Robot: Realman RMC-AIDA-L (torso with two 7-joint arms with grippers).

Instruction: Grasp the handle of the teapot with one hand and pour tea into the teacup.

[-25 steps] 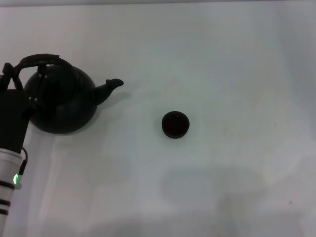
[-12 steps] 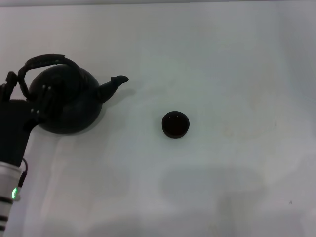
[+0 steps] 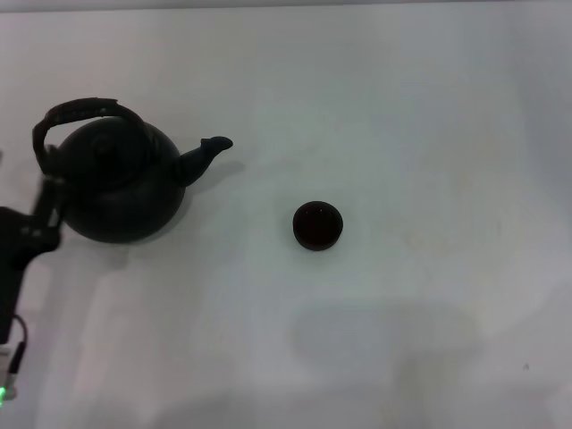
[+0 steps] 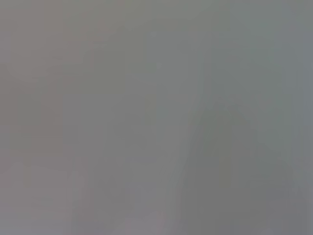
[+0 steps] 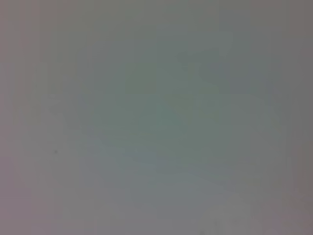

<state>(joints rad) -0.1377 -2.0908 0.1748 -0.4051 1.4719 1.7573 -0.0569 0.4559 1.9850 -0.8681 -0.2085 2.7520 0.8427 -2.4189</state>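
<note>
The matte black teapot (image 3: 121,192) stands upright at the left of the white table in the head view, its spout (image 3: 210,150) pointing right. Its dark arched handle (image 3: 80,109) spans over the lid and nothing holds it. The small dark teacup (image 3: 317,225) sits to the right of the teapot, well apart from the spout. My left gripper (image 3: 40,219) is at the left edge, raised well above the table by the teapot's left flank. The right gripper is out of view. Both wrist views show only a blank grey surface.
The white table (image 3: 402,134) stretches bare to the right of and behind the teacup. A faint shadow lies on the table in front of the teacup (image 3: 384,335).
My left arm has drawn back up and to the left, off the teapot's body. The teapot shifted slightly to the right early on and now stands still. The teacup has not moved.
</note>
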